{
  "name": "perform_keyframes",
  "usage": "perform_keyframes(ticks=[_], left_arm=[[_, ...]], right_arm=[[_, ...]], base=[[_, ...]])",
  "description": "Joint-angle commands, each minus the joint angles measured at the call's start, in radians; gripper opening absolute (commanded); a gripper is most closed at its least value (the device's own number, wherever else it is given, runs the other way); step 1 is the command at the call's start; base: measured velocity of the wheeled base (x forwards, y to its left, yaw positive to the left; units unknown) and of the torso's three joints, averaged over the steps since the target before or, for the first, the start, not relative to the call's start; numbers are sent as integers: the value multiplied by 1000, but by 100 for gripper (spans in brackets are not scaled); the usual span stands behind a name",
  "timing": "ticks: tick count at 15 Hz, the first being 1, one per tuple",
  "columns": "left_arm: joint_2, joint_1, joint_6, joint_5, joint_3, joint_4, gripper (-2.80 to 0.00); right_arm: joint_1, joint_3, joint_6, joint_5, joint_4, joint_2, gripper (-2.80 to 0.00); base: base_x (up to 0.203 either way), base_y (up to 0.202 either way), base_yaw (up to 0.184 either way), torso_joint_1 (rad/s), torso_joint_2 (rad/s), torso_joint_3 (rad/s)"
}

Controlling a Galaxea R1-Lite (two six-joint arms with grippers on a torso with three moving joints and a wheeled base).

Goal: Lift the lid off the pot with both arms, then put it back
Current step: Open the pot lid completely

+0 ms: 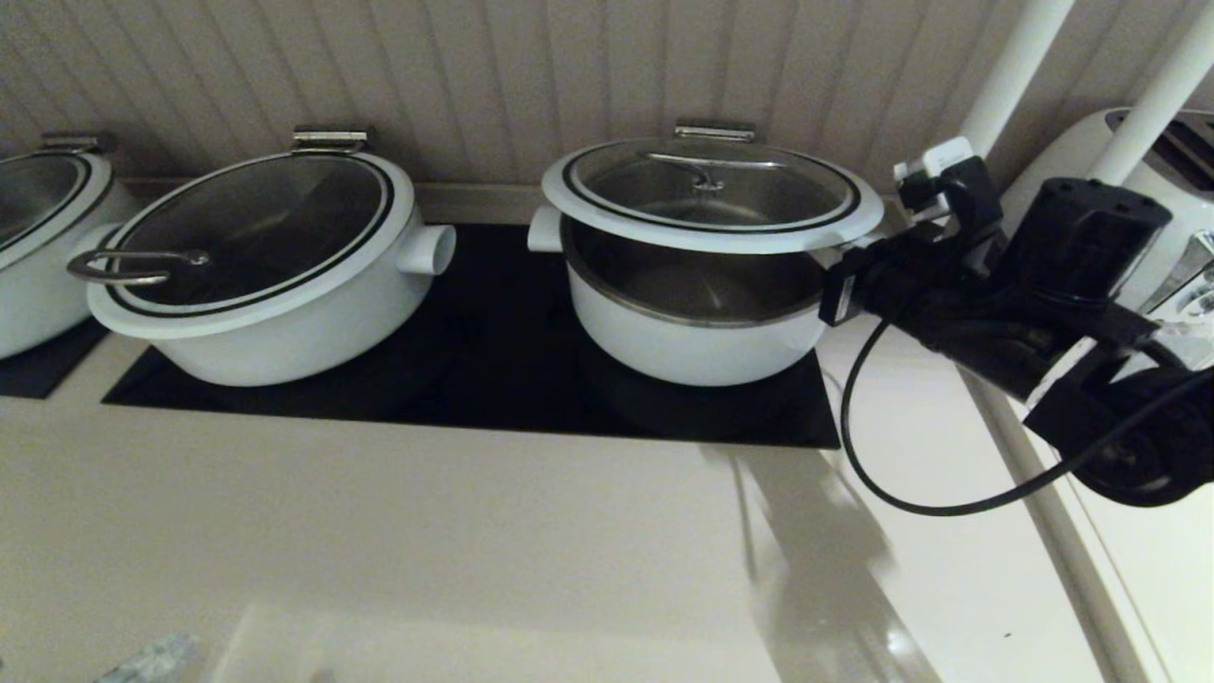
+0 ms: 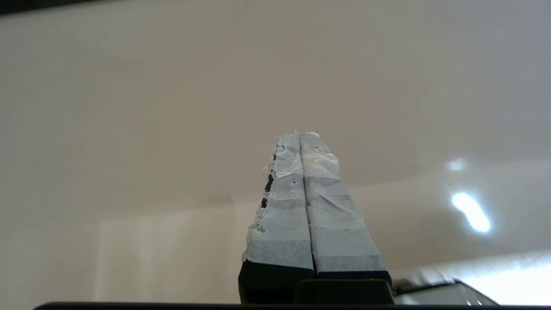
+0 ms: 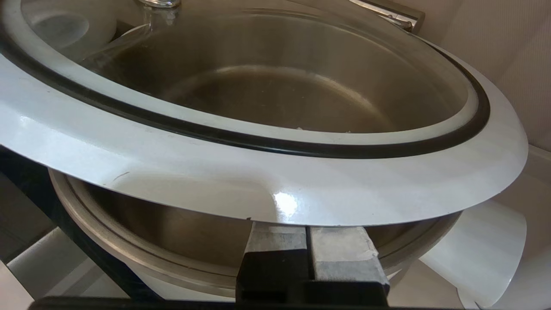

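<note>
The pot (image 1: 697,346) is round and white with a steel interior, and stands on a black mat at the back right. Its glass lid (image 1: 711,194) with white rim and steel bar handle (image 1: 707,171) is raised at the front and right, leaving a gap above the pot's rim. My right gripper (image 1: 836,285) is shut, with its taped fingers (image 3: 335,241) pressed together under the lid's white rim (image 3: 301,189) at the pot's right side. The fingertips are hidden beneath the rim. My left gripper (image 2: 300,135) is shut and empty over bare beige countertop, away from the pot.
A wider white pot (image 1: 275,313) with a loop-handled lid stands to the left on the same black mat (image 1: 493,379). Another pot (image 1: 38,247) is at the far left. A white toaster (image 1: 1171,180) and white poles stand at the right. A ribbed wall is behind.
</note>
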Motion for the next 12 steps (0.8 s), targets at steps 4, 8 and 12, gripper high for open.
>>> perform_keyframes(ticks=[4,8,12], left_arm=[[-287,-1,-10,-81,0,332,-280],[-287,-12,-15,-88,0,332,-280],[-287,-12,-44,-82,0,331,-280]], right_arm=[[0,0,-1,-1,-6,-2,-280],[0,2,2,-1,-6,-2,-280],[0,0,0,-1,-6,-1,-280]], base=[[0,0,0,0,0,0],[0,0,0,0,0,0],[0,0,0,0,0,0]])
